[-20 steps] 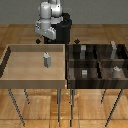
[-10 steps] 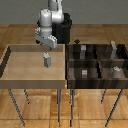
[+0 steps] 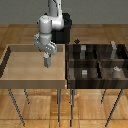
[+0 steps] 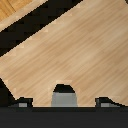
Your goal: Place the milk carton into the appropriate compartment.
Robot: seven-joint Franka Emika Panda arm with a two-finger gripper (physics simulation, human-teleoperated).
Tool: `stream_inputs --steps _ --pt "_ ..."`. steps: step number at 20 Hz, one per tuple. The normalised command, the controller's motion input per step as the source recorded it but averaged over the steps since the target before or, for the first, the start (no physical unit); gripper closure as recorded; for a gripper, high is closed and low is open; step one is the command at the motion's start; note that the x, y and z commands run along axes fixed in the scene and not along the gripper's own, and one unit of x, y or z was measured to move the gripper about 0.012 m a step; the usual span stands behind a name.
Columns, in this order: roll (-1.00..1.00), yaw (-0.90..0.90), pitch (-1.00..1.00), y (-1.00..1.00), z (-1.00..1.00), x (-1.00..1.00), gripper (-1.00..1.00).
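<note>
Light wooden tray [image 3: 15, 75]: on the exterior view's left, just beside the bin.
Dark compartmented bin [image 3: 97, 62]: on the right.
Small grey milk carton [image 3: 47, 63]: in the tray, right of centre, under the gripper [image 3: 47, 59].

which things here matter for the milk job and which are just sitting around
For the job:
- milk carton, between the gripper fingers
- dark bin with its compartments

Lying about:
- light tray
- small grey shapes in the dark bin
</note>
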Motion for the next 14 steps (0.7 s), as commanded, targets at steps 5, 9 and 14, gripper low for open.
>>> stream_inputs --steps 5,9,14 --pt "0.00 0.00 0.00 0.00 -0.60 -0.05 -1.00" --pt "0.00 0.00 0.00 0.00 -0.75 0.00 -1.00" --pt "0.00 0.00 0.00 0.00 -0.20 0.00 1.00"
